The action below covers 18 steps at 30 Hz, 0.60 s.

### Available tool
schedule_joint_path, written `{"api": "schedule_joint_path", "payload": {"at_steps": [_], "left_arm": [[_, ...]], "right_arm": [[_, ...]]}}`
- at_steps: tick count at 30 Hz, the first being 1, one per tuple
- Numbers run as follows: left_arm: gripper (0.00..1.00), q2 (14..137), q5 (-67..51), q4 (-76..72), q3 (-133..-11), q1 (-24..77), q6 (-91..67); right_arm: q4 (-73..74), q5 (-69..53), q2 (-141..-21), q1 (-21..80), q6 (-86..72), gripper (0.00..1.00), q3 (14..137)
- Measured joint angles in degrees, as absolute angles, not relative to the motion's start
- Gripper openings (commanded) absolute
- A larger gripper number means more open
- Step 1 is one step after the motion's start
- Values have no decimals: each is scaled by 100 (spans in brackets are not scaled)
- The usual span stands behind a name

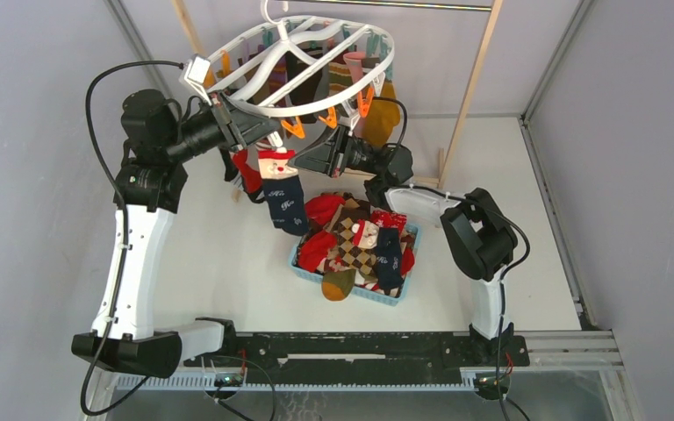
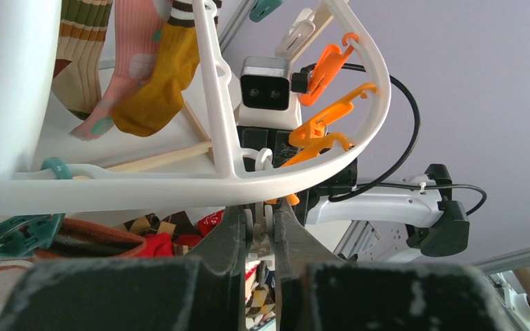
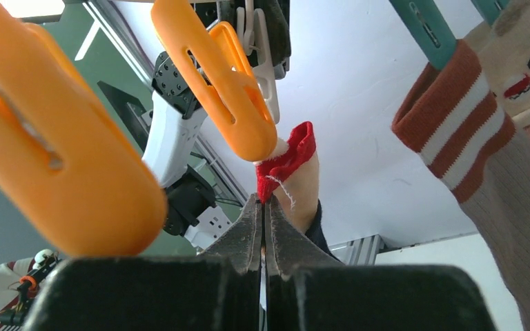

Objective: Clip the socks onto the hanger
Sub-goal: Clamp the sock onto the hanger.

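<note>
The white oval hanger (image 1: 303, 66) hangs at the top centre with orange and teal clips and several socks pinned to its far side. My left gripper (image 1: 265, 134) is just under the ring's near rim (image 2: 179, 185), shut on a white clip (image 2: 261, 227). A navy sock with a red cuff and a Santa face (image 1: 283, 193) hangs below that clip. My right gripper (image 1: 305, 160) is beside it, shut on the sock's red cuff (image 3: 288, 157). The white clip also shows in the right wrist view (image 3: 262, 48), above the cuff.
A blue basket (image 1: 298, 257) on the table holds several loose socks, red, argyle and navy. Orange clips (image 3: 224, 79) dangle close to my right gripper. A striped brown sock (image 3: 476, 138) hangs to its right. Light wooden frame poles (image 1: 474, 83) stand behind.
</note>
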State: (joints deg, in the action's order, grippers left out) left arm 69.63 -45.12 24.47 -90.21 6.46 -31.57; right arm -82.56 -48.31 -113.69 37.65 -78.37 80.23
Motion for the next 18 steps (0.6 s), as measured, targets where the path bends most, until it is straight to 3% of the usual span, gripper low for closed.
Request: {"api": "schedule_joint_path", "payload": {"at_steps": [18], "left_arm": [[0, 6973, -4571, 2445, -9021, 617, -3162]], "right_arm": [[-8298, -4657, -11393, 3638, -8047, 0, 8348]]}}
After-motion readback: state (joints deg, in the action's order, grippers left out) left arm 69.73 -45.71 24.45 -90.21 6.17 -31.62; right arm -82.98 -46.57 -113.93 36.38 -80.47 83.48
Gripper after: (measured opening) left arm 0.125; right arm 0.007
